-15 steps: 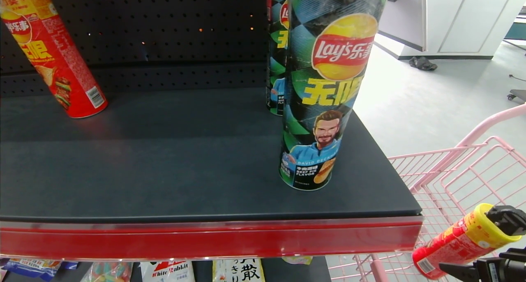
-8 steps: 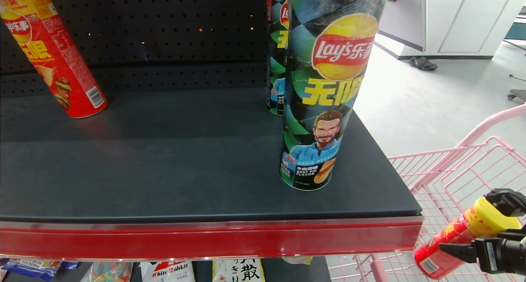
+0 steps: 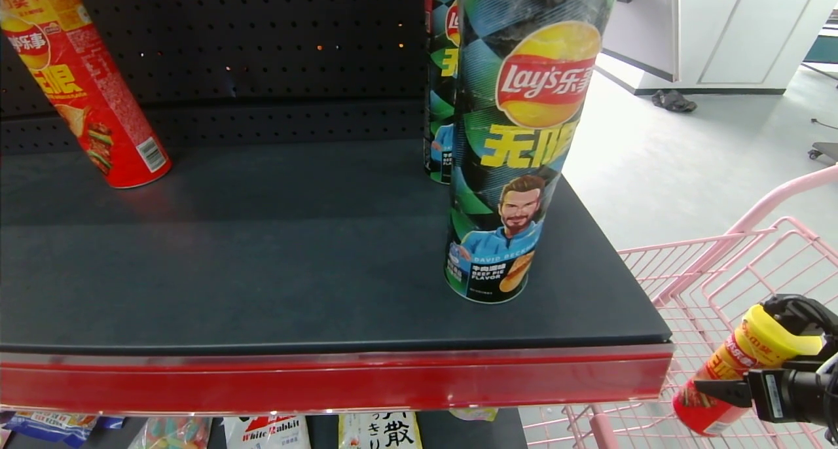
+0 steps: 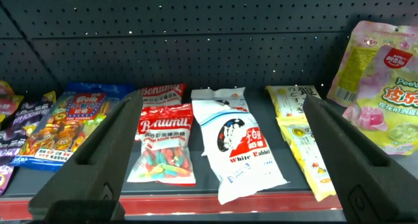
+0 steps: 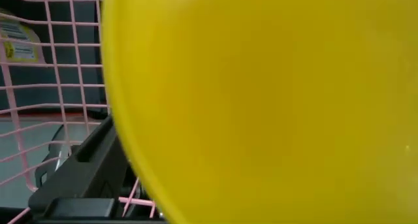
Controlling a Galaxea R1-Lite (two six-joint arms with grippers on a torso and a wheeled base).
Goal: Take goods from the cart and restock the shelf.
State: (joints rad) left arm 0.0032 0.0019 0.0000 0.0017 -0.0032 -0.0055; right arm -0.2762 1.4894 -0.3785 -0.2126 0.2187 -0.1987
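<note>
Two tall green-and-black crisp tubes [image 3: 517, 148] stand one behind the other at the right end of the dark shelf [image 3: 262, 272] with its red front strip. We see a red crisp tube [image 3: 85, 89] well apart from them, at the back left. Beside the shelf's right end, over the pink wire cart [image 3: 727, 266], our right gripper [image 3: 763, 360] is open around a red cylindrical crisp can with a yellow plastic lid [image 3: 717, 377] tilted, its fingers not yet closed on the can near the lid. Our left gripper [image 4: 222, 103] faces flat snack bags [image 4: 241, 145] on a lower shelf, its fingers spread wide and holding nothing.
</note>
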